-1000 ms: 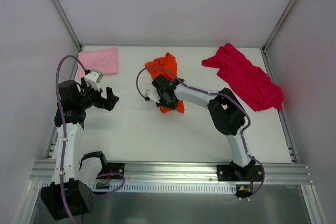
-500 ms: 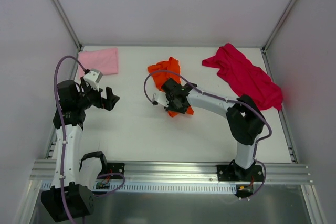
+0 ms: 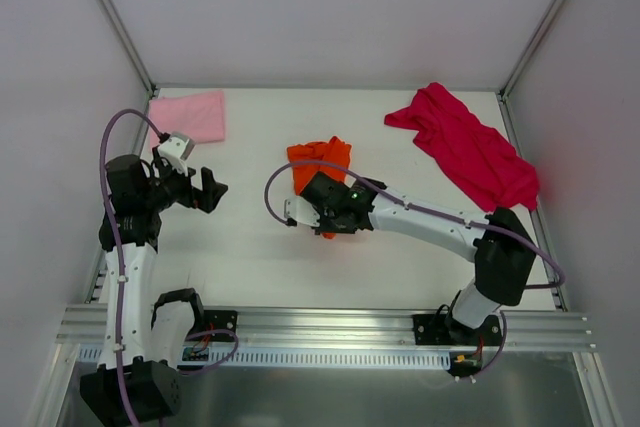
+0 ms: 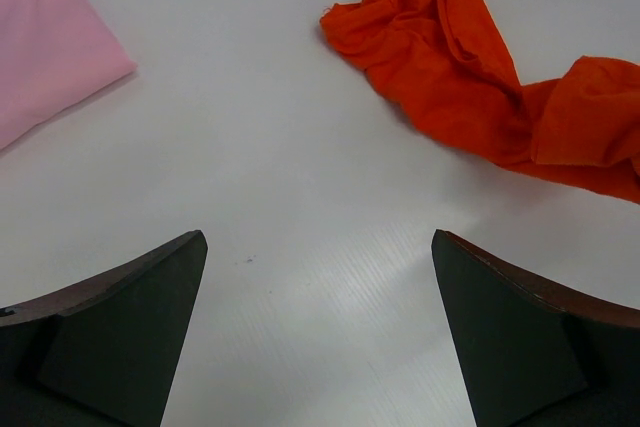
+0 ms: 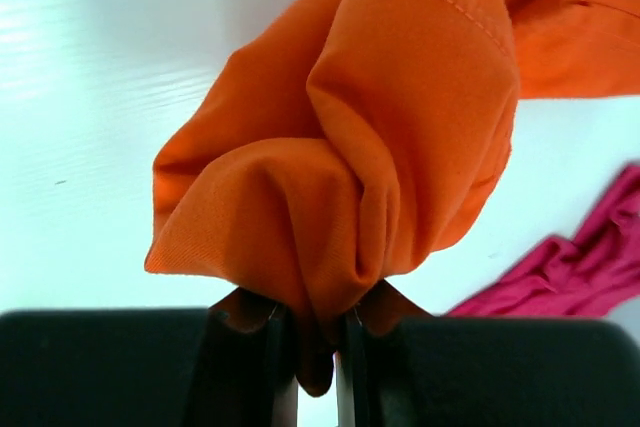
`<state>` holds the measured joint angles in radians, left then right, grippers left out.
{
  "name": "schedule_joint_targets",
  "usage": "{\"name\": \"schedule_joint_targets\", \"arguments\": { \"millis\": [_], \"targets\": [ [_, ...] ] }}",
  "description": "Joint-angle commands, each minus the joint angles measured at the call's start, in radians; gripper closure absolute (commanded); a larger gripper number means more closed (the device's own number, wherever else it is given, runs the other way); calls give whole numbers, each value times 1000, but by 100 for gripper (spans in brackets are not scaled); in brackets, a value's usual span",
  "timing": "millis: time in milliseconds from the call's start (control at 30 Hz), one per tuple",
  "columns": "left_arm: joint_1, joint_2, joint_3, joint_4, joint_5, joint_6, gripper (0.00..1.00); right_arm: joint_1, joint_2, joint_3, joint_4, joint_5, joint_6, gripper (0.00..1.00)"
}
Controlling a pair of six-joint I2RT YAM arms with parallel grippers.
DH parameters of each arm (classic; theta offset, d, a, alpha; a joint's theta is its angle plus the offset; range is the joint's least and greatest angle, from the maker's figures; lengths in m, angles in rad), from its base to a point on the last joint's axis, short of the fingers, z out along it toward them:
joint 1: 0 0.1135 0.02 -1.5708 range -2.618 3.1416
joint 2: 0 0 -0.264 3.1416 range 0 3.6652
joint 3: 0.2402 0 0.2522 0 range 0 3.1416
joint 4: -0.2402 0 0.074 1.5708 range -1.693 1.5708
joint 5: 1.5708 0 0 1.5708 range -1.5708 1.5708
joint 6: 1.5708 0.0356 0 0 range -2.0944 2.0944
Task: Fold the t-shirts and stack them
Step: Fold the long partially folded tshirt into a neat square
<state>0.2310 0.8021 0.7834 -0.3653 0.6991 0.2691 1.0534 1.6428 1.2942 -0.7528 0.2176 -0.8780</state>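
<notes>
The orange t-shirt [image 3: 320,160] lies crumpled near the table's middle; it also shows in the left wrist view [image 4: 470,77] and fills the right wrist view [image 5: 380,137]. My right gripper [image 3: 330,215] is shut on a bunched fold of it at its near end. The light pink t-shirt [image 3: 190,113] lies flat and folded at the back left, its corner in the left wrist view [image 4: 45,47]. The magenta t-shirt [image 3: 468,149] lies crumpled at the back right, an edge showing in the right wrist view [image 5: 560,277]. My left gripper [image 3: 205,190] is open and empty, above bare table left of the orange shirt.
The white table [image 3: 250,247] is walled by grey panels at the left, back and right. A metal rail [image 3: 320,325] with both arm bases runs along the near edge. Purple cables loop off both arms.
My right gripper has pulled the orange t-shirt toward the near edge and a little right, its elbow swinging out to the right. The left arm has barely moved.
</notes>
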Motion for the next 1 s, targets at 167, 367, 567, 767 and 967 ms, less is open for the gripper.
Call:
{"name": "schedule_joint_targets", "arguments": {
  "millis": [167,367,567,767,967],
  "targets": [
    [10,-21,33,-41,13,28,1,-107,97,100,145,181,-82,99],
    [10,-9,30,-47,19,48,1,-151,169,111,318,241,-211,99],
    [10,43,42,-43,31,58,1,-167,253,162,430,275,-303,99],
    [10,43,19,-18,27,61,1,-184,299,247,452,278,-337,99],
    [10,68,11,0,28,59,1,-202,341,255,532,293,-397,99]
  ]
}}
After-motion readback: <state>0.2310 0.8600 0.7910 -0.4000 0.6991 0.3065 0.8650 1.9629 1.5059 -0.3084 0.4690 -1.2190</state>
